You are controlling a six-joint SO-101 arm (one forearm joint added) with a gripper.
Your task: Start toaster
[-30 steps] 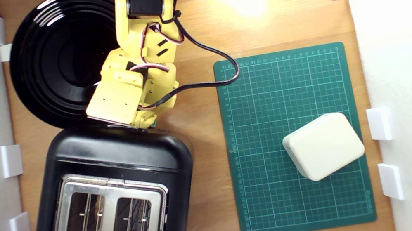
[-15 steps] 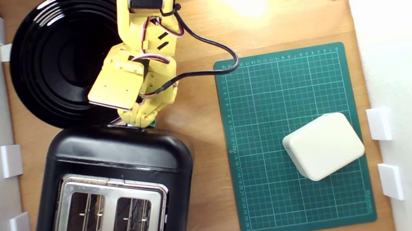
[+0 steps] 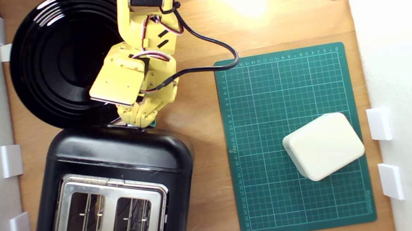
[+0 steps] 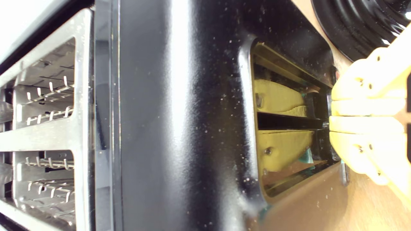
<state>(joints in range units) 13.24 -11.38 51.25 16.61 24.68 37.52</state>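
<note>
Glossy black toaster with brushed metal top, glossy plate, matt wooden table

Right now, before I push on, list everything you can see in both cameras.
toaster: one, glossy black with silver slotted top, lower part of the exterior view's left
plate: one, black, beyond the toaster, partly under the arm
mat: one, green gridded, exterior view's right
box: one, cream, rounded, lying on the mat
clips: several, white, along both side walls
table: one, wooden, under everything
cable: one, black, from the arm to the mat's edge
arm: one, yellow
gripper: yellow, jaws together, at the toaster's end face
</note>
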